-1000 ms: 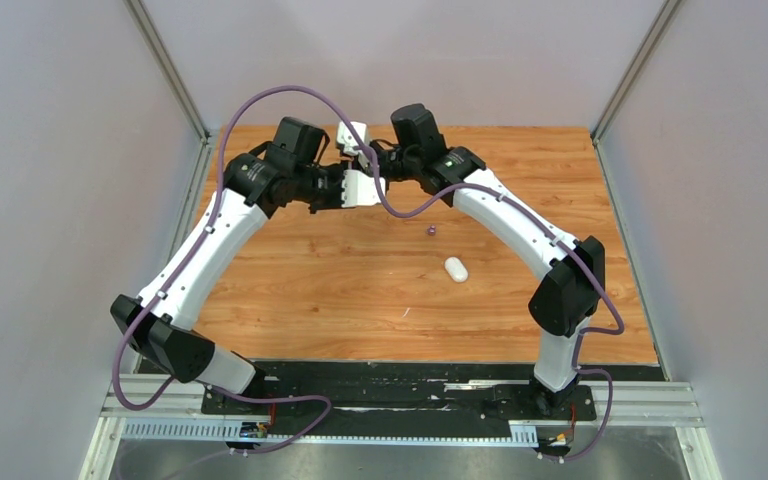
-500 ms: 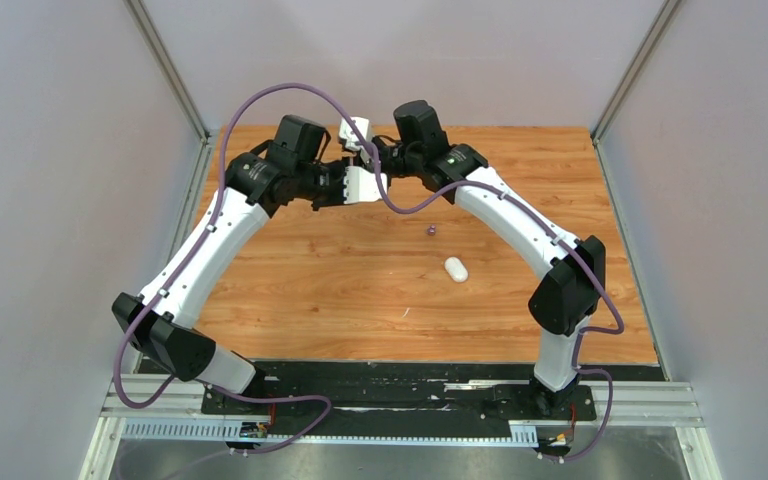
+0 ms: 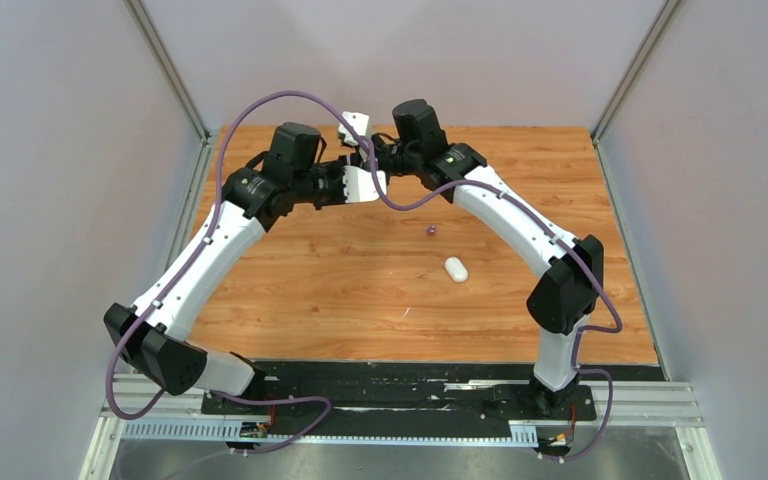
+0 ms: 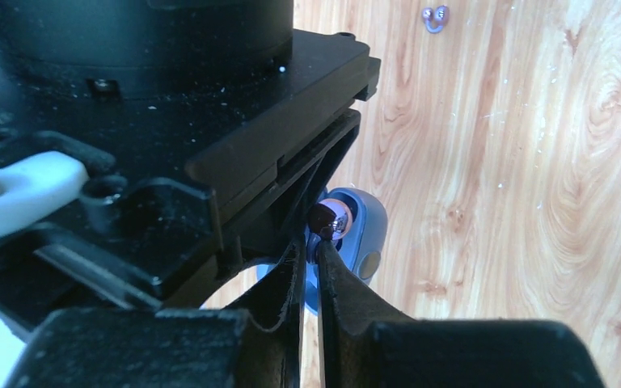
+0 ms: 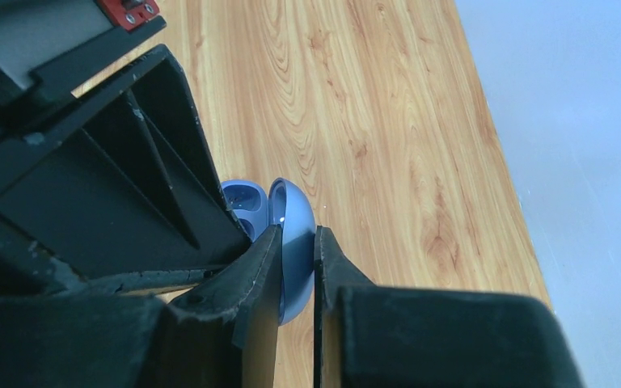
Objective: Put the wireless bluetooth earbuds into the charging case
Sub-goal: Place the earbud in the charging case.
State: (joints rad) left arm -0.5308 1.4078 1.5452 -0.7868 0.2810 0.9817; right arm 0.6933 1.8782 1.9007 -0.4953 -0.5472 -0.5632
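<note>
My right gripper [image 5: 297, 236] is shut on the lid of an open blue charging case [image 5: 293, 217], held above the far middle of the table. The case's sockets [image 5: 242, 206] face my left gripper. My left gripper [image 4: 314, 242] is shut on a dark purple earbud [image 4: 329, 220], pressed at the blue case [image 4: 368, 230]. In the top view both grippers [image 3: 365, 165] meet and hide the case. A second purple earbud [image 3: 431, 230] lies loose on the wood; it also shows in the left wrist view [image 4: 434, 16]. No white earbuds are in view.
A closed white pebble-shaped case [image 3: 456, 269] lies on the wooden table [image 3: 340, 290] right of centre. Grey walls enclose the table on three sides. A purple cable [image 3: 260, 105] loops over the left arm.
The left gripper has shifted slightly toward the far side, staying together with the right one. The left arm has leaned a little further left. The loose earbud and white case have not moved.
</note>
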